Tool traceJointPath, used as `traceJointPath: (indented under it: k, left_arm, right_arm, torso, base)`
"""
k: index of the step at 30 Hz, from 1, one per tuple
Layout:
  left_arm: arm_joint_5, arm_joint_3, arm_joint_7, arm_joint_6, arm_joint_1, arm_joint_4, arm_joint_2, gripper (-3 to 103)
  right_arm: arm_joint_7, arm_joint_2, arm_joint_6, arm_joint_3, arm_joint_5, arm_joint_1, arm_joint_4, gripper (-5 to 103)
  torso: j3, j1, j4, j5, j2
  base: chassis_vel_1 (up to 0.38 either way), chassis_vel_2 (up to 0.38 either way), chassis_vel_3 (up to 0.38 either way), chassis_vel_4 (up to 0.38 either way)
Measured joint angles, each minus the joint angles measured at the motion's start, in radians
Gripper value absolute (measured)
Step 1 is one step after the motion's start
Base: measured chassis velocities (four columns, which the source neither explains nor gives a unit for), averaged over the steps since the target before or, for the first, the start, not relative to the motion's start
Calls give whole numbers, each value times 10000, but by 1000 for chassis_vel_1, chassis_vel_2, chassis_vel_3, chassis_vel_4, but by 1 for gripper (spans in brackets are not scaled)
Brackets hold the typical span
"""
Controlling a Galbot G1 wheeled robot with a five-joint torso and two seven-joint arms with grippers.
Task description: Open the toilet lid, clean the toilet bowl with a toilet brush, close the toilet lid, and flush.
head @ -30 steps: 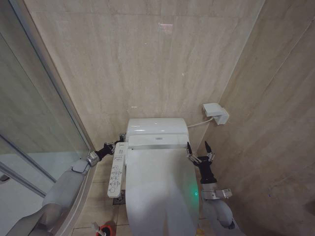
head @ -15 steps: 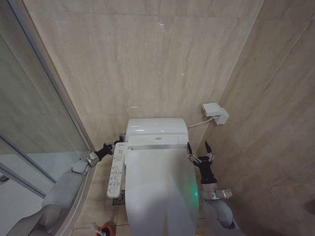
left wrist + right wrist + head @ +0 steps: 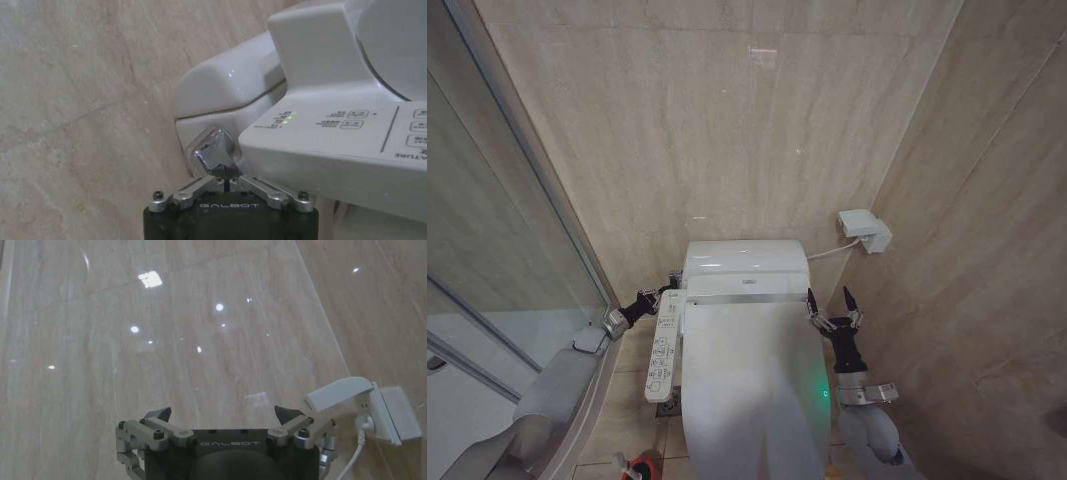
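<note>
Left gripper: reaching to the toilet's rear left corner; in the left wrist view fingertips drawn together to a narrow tip, right at the chrome flush lever; whether pinching or merely touching the lever, cannot tell.
Flush lever: directly ahead of the left fingertips, on the side of the boxy rear unit, just beside the control panel's back end.
Button panel: long white strip running back from beside the left gripper along the toilet's left side; two small green lights lit near its rear end.
Toilet lid: shut flat over the toilet bowl, between the two grippers; bowl's inside covered, contents hidden.
Right gripper: raised beside the toilet's right rear, fingers spread wide, holding nothing; in the right wrist view pointed at the tiled wall.
Wall socket: beyond and above the right gripper, flap cover lifted, white cord leading to the rear unit.
Red pot: on the floor well behind the left gripper, beside the left arm; a thin pale stick of the toilet brush at its rim, contents otherwise unclear.
</note>
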State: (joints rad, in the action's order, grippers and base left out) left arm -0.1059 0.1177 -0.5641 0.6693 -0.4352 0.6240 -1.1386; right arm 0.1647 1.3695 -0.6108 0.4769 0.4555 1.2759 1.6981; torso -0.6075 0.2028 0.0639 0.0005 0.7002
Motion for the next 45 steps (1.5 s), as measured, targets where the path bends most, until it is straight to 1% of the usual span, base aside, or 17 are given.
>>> traceJointPath:
  k: [22,26,29,32,33,35,36,38,39,41,42,43,44,45]
  left_arm:
    - [-14,76,-14,-21,53,-66,-76,0]
    - [-27,102,-6,-23,7,8,-51,0]
    - [-153,154,-6,-44,-75,163,35,0]
    - [-951,297,180,-255,-308,697,253,0]
    - [-951,297,180,-255,-308,697,253,0]
    - [-1657,584,658,-377,-687,1408,457,0]
    - [-1657,584,658,-377,-687,1408,457,0]
    - [-2393,1002,1261,-563,-1302,2441,667,0]
    - [-2393,1002,1261,-563,-1302,2441,667,0]
    - [-2845,1345,1767,-809,-1830,3336,803,0]
    - [-3117,1594,2333,-1025,-2321,4198,920,0]
    - [-3294,1759,2755,-1187,-2691,4774,992,0]
    - [-3294,1759,2755,-1187,-2691,4774,992,0]
    - [-3400,1866,2989,-1258,-2930,5114,1019,0]
  right_arm:
    - [12,36,0,3,-11,45,12,100]
    - [14,35,-10,7,-15,73,15,100]
    - [14,38,-15,13,-16,75,15,100]
    - [15,43,-20,16,-18,95,19,100]
    - [15,43,-20,16,-18,95,19,100]
    - [14,36,-28,16,-18,112,27,100]
    - [14,36,-28,16,-18,112,27,100]
    - [15,34,-42,15,-19,137,51,100]
    - [15,34,-42,15,-19,137,51,100]
    - [14,34,-49,16,-18,154,59,100]
    - [15,33,-55,17,-21,163,68,100]
    - [15,29,-56,26,-17,174,84,100]
    - [15,29,-56,26,-17,174,84,100]
    - [15,23,-57,38,-9,186,101,100]
  torso:
    - [-1,1,0,2,0]
    - [-1,2,4,-1,0]
    - [-2,3,7,-6,-1]
    - [-2,5,11,-2,-2]
    - [-2,5,11,-2,-2]
    - [-2,6,12,-5,-2]
    - [-2,6,12,-5,-2]
    - [-1,5,12,-1,-2]
    - [-1,5,12,-1,-2]
    - [-1,4,2,-3,-3]
    - [0,2,4,-2,-2]
    - [1,1,5,4,-1]
    - [1,1,5,4,-1]
    - [0,1,3,5,-1]
  base:
    - [0,0,0,0]
    - [0,0,0,0]
    - [0,0,0,0]
    - [0,0,0,0]
    - [0,0,0,0]
    - [0,0,0,0]
    - [0,0,0,0]
    - [0,0,0,0]
    - [0,0,0,0]
    - [0,0,0,0]
    - [0,0,0,0]
    - [0,0,0,0]
    - [0,0,0,0]
    - [0,0,0,0]
